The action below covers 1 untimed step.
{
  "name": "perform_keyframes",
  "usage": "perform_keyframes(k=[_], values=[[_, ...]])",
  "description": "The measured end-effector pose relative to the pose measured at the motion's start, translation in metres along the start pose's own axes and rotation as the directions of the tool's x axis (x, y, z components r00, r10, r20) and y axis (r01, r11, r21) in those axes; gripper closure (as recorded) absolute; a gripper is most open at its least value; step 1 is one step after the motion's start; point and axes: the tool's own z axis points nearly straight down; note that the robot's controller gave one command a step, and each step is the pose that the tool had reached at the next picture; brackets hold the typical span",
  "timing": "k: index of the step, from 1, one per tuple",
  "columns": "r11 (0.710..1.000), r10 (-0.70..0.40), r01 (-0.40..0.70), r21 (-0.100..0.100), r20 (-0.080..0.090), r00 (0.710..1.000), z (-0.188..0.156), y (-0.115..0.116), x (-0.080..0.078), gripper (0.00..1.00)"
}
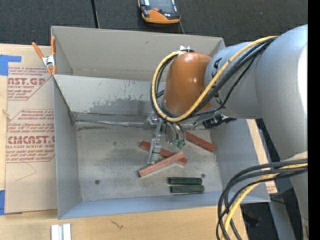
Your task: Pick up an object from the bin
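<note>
At the left of the frame the grey bin has a bare floor, so your trouble is all in the middle. There the left end of another long reddish-brown stick shows just left of the gripper, which hangs low over the left stretch of a long reddish-brown stick lying slantwise at the centre of the bin floor; that stick looks like the thing to take. Whether the gripper is spread or pressed together you cannot tell from here. Watch for an off-centre grasp: caught near one end, the stick would likely swing or slip out on the lift, and the stick beneath could get dragged along. Further right, two dark green bars and a third brown stick lie near enough to be nudged
</note>
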Motion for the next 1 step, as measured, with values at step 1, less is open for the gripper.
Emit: perform_keyframes(k=[1], values=[[0.999,-0.036,0.036,0.002,-0.006,0.999,-0.0017,-0.0264,-0.0051,0.00]])
